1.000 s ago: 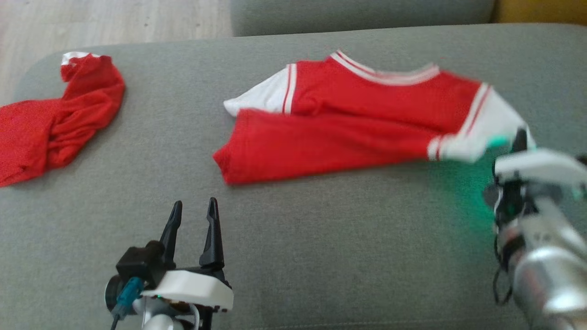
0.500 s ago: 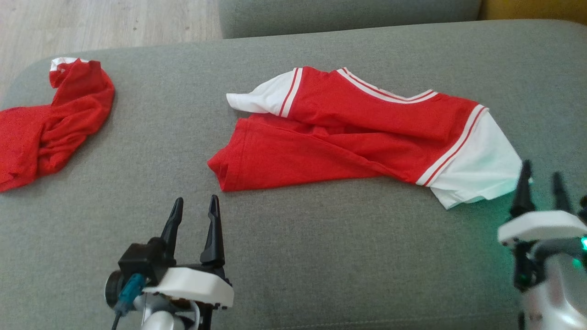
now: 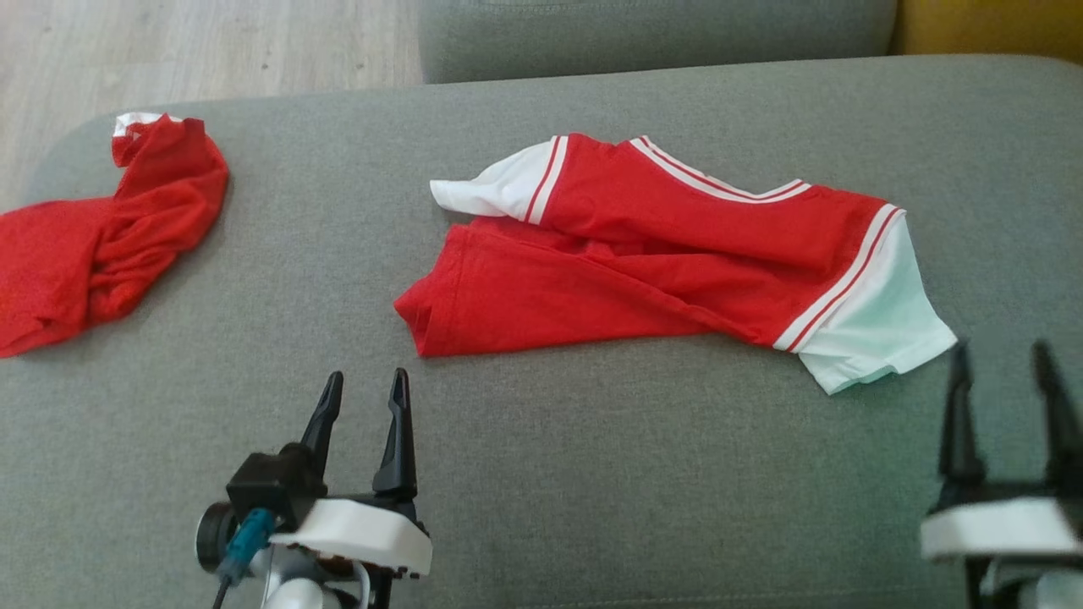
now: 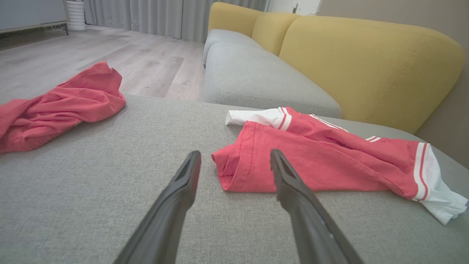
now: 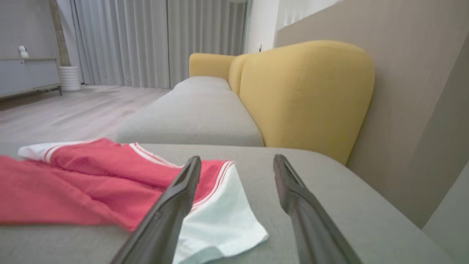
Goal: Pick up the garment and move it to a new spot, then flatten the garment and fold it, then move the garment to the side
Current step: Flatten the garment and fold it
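Since a second ago the right gripper has let go of the white sleeve and drawn back toward the lower right, and the garment has settled out of its blur. From the head view, the red jersey lies across the middle of the grey cushion, bunched lengthwise with its body doubled over itself, so it is moved but not yet flat. The left gripper waits near the lower left, its fingers spread and empty, and the right one's fingers are likewise apart, just short of the sleeve. A crumpled red cloth sits well apart at the cushion's left edge. Along the left wrist view, the left gripper points at the garment's hem corner, which stands up in a thick rolled fold and looks like an easy place to pinch. Through the right wrist view, the right gripper hangs low over the cushion with the white sleeve lying just under its left finger. I judge the fabric light, limp and likely to drag and wrinkle, so taking hold at the hem corner and the sleeve edge together should let it be pulled taut.
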Tool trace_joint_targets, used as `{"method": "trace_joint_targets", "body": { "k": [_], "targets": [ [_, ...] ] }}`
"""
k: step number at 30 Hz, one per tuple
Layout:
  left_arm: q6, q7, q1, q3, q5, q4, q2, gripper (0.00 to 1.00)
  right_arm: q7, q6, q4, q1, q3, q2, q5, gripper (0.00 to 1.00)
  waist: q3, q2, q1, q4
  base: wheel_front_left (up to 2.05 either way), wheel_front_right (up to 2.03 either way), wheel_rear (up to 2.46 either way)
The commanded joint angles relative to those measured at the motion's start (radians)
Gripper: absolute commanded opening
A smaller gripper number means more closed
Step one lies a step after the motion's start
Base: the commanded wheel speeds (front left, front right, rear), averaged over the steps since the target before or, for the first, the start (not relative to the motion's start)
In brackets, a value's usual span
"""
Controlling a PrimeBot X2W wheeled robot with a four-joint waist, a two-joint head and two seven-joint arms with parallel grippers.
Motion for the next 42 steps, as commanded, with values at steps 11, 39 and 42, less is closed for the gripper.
{"method": "trace_joint_targets", "body": {
  "k": [11, 39, 42],
  "targets": [
    [-0.009, -0.012, -0.010, 0.041, 0.014, -0.011, 0.000, 1.00, -0.011, 0.008, -0.024, 0.069, 0.184, -0.008, 0.020, 1.00, -0.029, -0.0001, 0.0000, 0.017, 0.00, 0.00, 0.00],
    [-0.064, 0.267, -0.663, -0.052, -0.040, 0.524, 0.014, 1.00, -0.011, 0.008, 0.005, -0.047, 0.325, -0.008, 0.056, 1.00, 0.156, -0.0001, 0.0000, -0.110, 0.00, 0.00, 0.00],
    [-0.068, 0.276, -0.697, -0.046, -0.044, 0.568, 0.029, 1.00, -0.011, 0.008, 0.008, -0.050, 0.323, -0.008, 0.059, 1.00, 0.159, -0.0001, 0.0000, -0.115, 0.00, 0.00, 0.00]
  ]
}}
